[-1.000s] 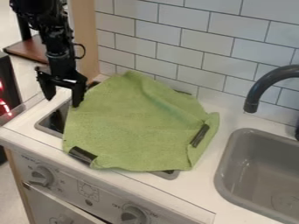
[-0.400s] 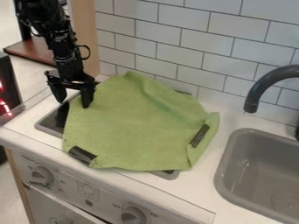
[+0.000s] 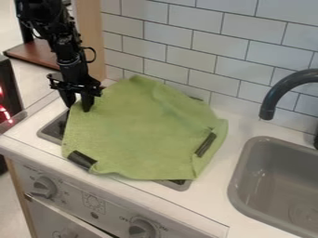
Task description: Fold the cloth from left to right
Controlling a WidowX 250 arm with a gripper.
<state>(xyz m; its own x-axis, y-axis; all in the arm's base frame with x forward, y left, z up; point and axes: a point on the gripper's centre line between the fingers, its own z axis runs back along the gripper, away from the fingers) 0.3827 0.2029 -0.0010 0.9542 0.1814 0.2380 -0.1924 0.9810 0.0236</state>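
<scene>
1. Over the left side of the stove top [image 3: 51,132], from where I stand, the gripper [image 3: 77,107] hangs down at the left edge of the green cloth [image 3: 140,132], its jaws partly open with a narrow gap; I can't tell whether any fabric is caught between them.
2. The cloth lies spread across the stove top, left of the sink [image 3: 276,162], with one dark strip [image 3: 82,160] at its near left and another [image 3: 205,144] at its right.
3. The step in hand looks like gripping that left edge: best take a firm pinch, then lift gently before carrying it right, lest the whole cloth drag.
</scene>
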